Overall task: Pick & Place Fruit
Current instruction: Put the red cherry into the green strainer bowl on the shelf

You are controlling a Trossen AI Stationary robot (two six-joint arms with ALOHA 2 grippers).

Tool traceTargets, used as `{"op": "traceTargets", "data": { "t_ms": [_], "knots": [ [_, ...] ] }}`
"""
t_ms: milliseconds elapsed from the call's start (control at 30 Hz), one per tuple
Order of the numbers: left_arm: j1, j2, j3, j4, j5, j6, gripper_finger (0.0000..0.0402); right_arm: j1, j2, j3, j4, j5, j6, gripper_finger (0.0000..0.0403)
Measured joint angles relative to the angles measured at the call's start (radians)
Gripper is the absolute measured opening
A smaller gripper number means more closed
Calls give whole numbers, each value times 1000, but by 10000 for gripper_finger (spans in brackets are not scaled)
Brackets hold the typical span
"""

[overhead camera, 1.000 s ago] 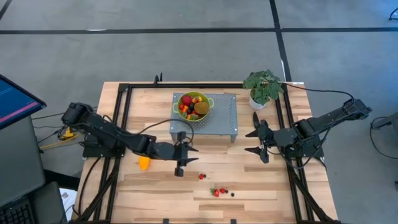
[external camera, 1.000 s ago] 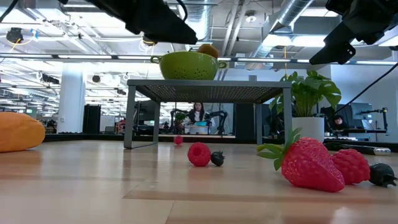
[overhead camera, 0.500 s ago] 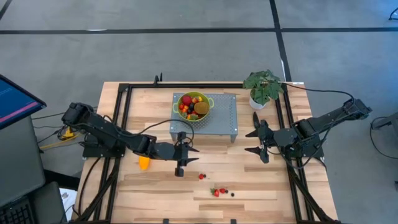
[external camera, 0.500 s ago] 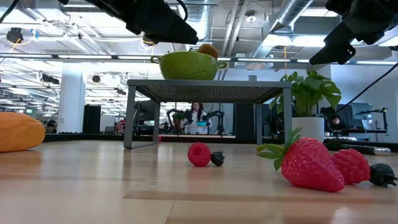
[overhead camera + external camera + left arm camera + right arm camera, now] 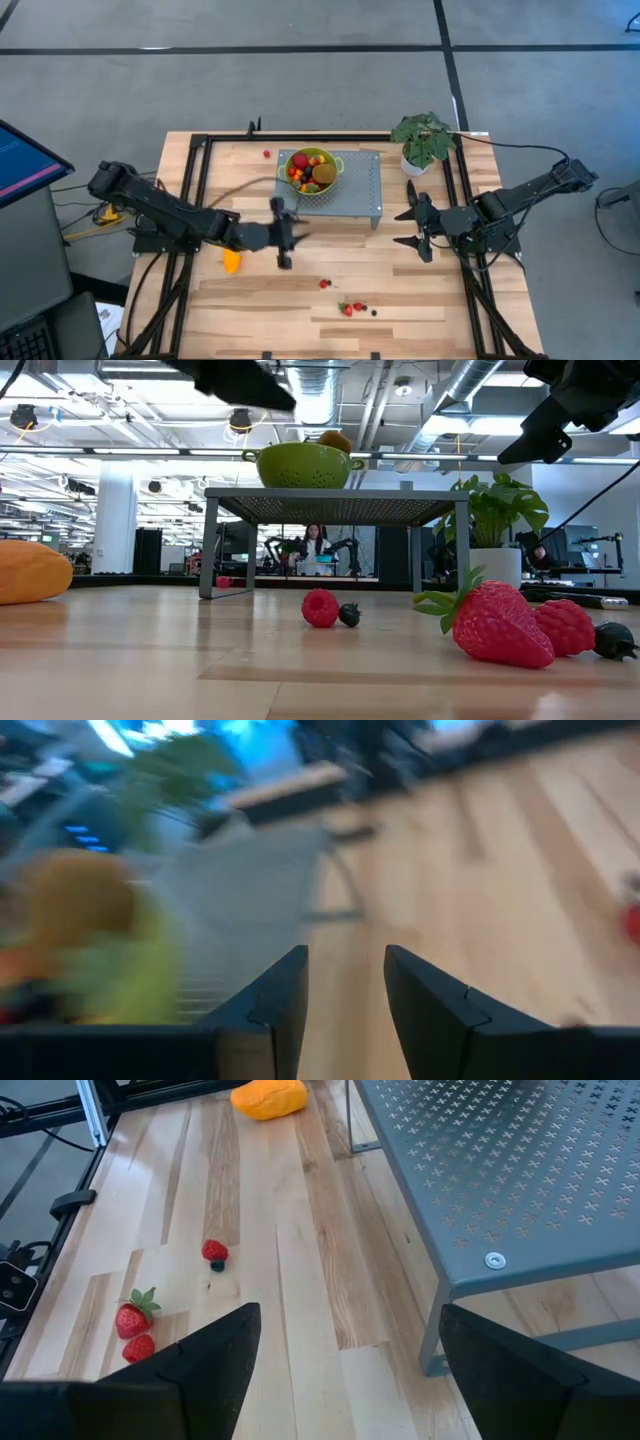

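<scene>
Fruit waiting on the desk

The left hand (image 5: 284,233) hangs mid-desk beside the grey metal stand (image 5: 365,190), partly open and empty. The right hand (image 5: 412,229) waits wide open. Berries (image 5: 350,307) lie near the front edge; more fruit fills the green bowl (image 5: 311,170), likely their home.

A robotics lab: exposed ceiling ducts (image 5: 400,400), distant workstations, concrete floor (image 5: 300,90).

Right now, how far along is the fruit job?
Done: the green colander on the grey stand already holds several fruits. In hand: nothing; the left gripper is empty beside the stand, the right gripper waits open. Left: the orange fruit, the strawberries and the small berries on the table.
</scene>
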Motion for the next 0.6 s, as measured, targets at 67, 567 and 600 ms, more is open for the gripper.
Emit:
{"op": "traceTargets", "data": {
  "t_ms": [67, 567, 600],
  "knots": [
    [4, -58, 0, 0, -55, 0, 126, 0, 0, 0, 1, 0, 0, 302],
    [388, -407, 2, -81, -326, 83, 126, 0, 0, 0, 0, 0, 0, 302],
    [450, -416, 2, -117, -278, 78, 126, 0, 0, 0, 0, 0, 0, 302]
  ]
}}
